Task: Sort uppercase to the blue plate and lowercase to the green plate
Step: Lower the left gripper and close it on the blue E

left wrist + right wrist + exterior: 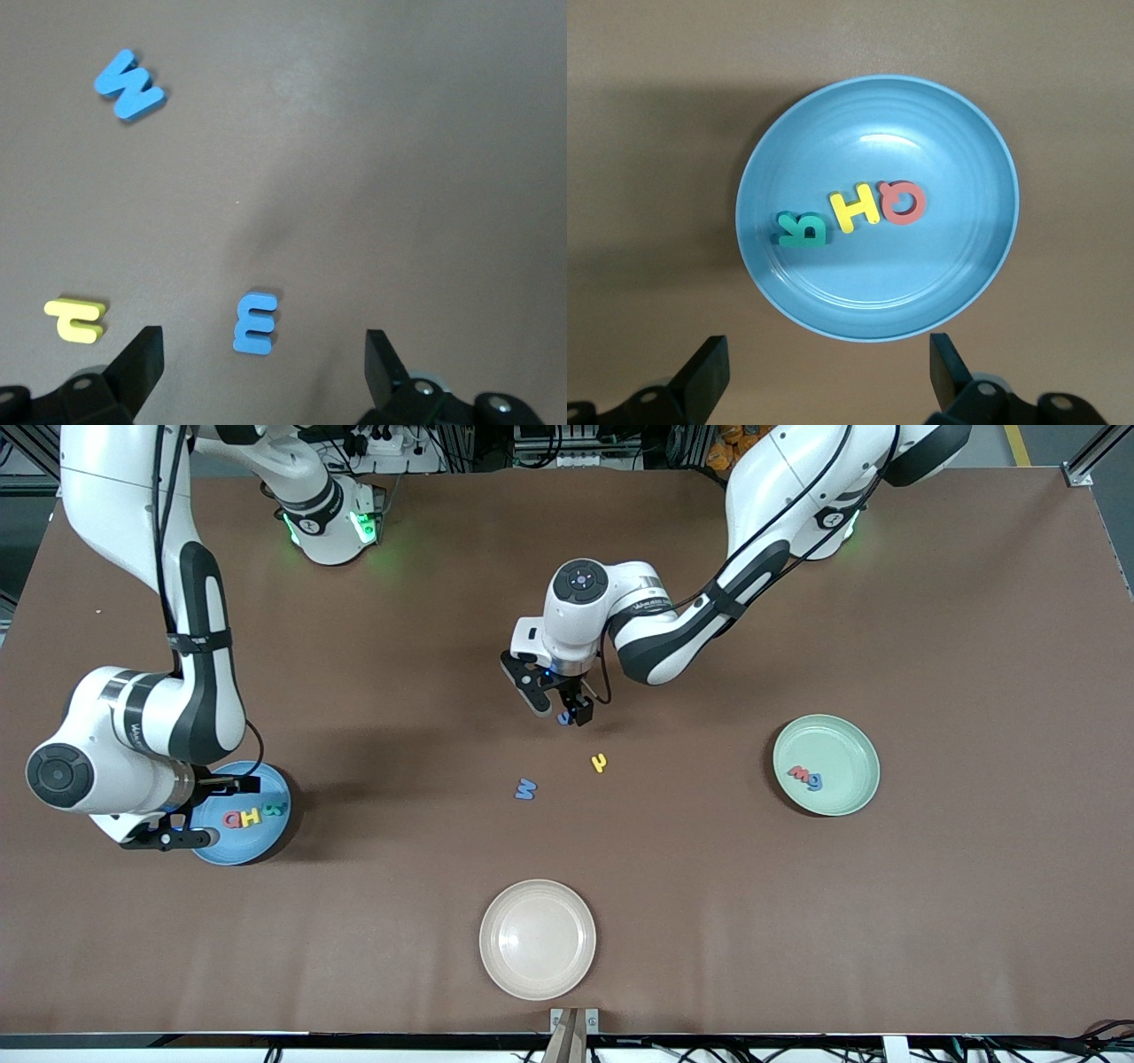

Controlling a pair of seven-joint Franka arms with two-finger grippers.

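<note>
The left gripper [562,710], jaws spread, hangs over the small blue E-like letter [256,322]: light, squashy foam, lying flat, best pinched across its edges. The right gripper [828,376], also spread, waits over the blue plate [970,159].

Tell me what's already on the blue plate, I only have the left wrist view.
Observer: Three capitals lie on the blue plate: teal R, yellow H and red Q.
Operator: Where's the right gripper?
Observer: The right gripper hangs open over the blue plate, holding nothing.
Operator: And the green plate?
Observer: The green plate, toward the left arm's end of the table, holds a red lowercase letter and a blue-grey letter.
</note>
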